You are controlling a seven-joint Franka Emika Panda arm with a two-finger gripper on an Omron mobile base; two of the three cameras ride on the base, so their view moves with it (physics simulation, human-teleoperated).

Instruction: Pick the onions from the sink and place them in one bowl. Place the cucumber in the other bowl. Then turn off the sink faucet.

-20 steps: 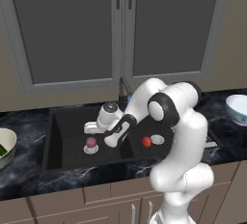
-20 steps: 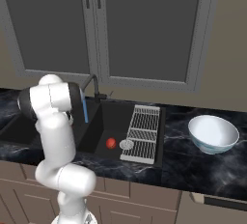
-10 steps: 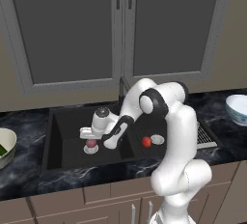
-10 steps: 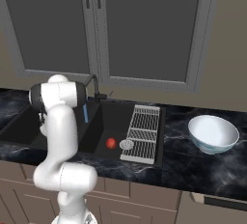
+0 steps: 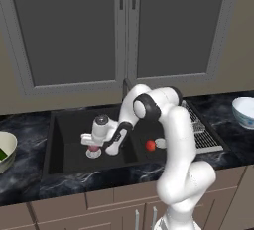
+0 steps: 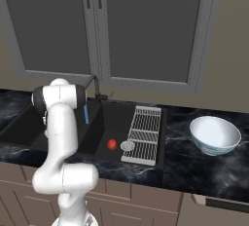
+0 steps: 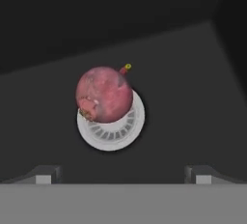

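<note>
The pincer (image 5: 93,148) hung open, empty, just above the pinkish onion (image 7: 103,94), which sat on the drain (image 7: 112,126) in the sink's (image 5: 69,125) left basin; it needed to centre on the ball, drop straight and close gently

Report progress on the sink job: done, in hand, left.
Done: the cucumber already lies in the cream bowl. In hand: the open gripper hovers over the pinkish onion on its drain. Left: both onions, including the red-orange one, into the white bowl; then the faucet.
</note>
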